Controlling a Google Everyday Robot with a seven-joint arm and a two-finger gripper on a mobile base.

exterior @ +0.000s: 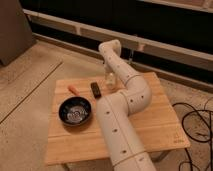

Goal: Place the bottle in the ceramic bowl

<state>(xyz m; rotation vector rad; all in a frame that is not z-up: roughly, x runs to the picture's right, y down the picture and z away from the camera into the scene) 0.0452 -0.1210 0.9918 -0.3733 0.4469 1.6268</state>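
Note:
My gripper, small, slim and pale, is at the back middle, above the wooden table point(160, 120). It points down from the wrist above and is shut; the arm hides most of the fingers. The ceramic bowl point(75, 111), black with a whitish speckled inside, sits on the left part of the table, well to the front left of the gripper.
A flat black bar point(95, 89) lies between bowl and gripper, and a small orange item point(73, 89) behind the bowl. My thick white arm point(120, 130) crosses the table's middle. Black cables point(196, 125) lie on the floor to the right. A dark wall runs behind.

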